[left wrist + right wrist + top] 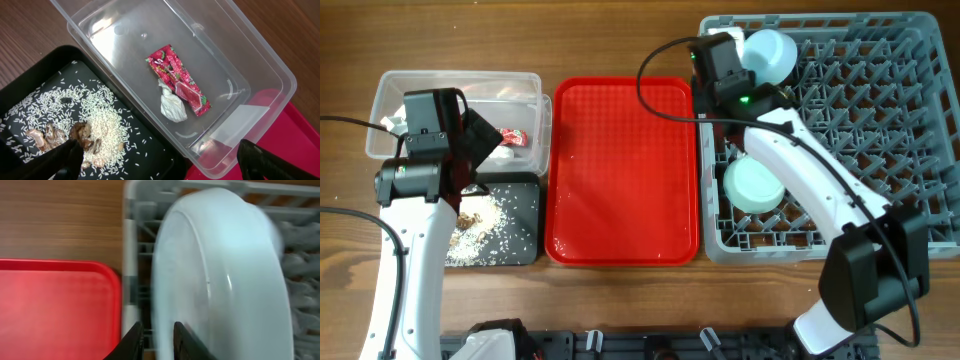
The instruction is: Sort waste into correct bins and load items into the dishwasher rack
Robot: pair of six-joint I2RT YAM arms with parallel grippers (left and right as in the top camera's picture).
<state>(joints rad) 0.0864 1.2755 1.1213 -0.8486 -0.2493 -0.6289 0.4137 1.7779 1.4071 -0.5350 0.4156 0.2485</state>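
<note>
My right gripper (pixel 157 341) is shut on the rim of the light blue plate (pixel 225 275), holding it on edge over the far left corner of the grey dishwasher rack (pixel 880 120); the plate also shows in the overhead view (pixel 767 55). The mint green bowl (pixel 753 185) sits upside down in the rack. My left gripper (pixel 160 160) is open wide and empty above the bins. The red snack wrapper (pixel 177 80) and white tissue (pixel 172 105) lie in the clear tub (pixel 260 65). Rice scraps (pixel 100 120) lie in the black tray (pixel 150 145). Cup, fork and spoon are not in view.
The flat red serving tray (pixel 620 170) lies between the bins and the rack, with nothing on it. The clear tub (pixel 410 90) sits behind the black tray (pixel 515 240) at the left. The right arm (pixel 820 190) stretches across the rack to its far left corner.
</note>
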